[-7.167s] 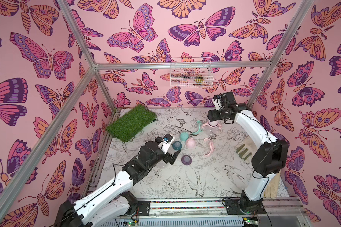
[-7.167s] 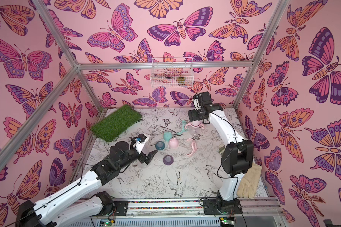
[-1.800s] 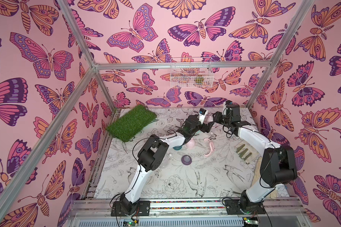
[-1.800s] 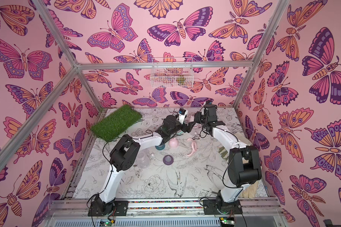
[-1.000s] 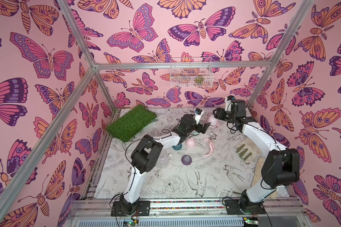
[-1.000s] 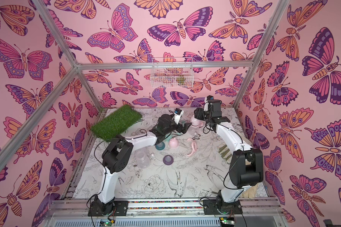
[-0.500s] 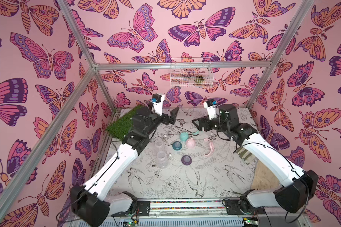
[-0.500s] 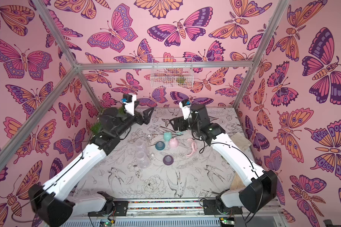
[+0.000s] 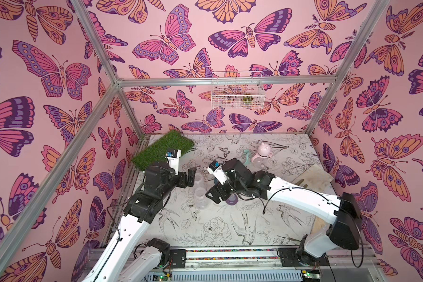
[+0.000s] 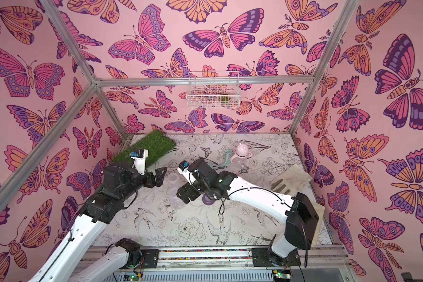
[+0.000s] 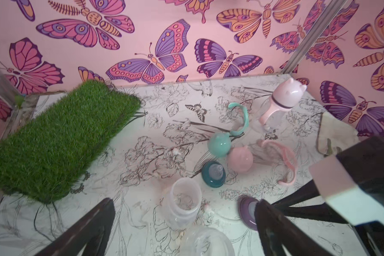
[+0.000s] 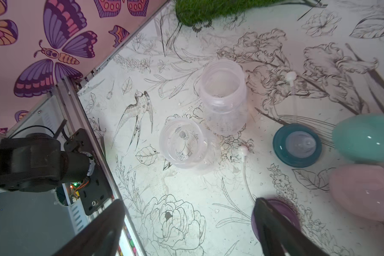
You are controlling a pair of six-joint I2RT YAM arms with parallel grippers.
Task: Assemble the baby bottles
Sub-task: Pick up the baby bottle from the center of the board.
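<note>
Bright, even, diffuse light from above; I note only faint, soft shadows in both top views. Right wrist view: right gripper (image 12: 189, 200) blurred near the lens, small glints on the teal cap (image 12: 364, 137), lines bowed at the edges.

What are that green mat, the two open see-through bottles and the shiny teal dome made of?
Green rectangular mat: likely artificial turf, with dense matte blades.
Two open clear bottles: probably thin plastic, slightly frosted; the floral tabletop shows through.
Teal domed cap: seemingly hard glossy plastic, with bright highlights.
</note>
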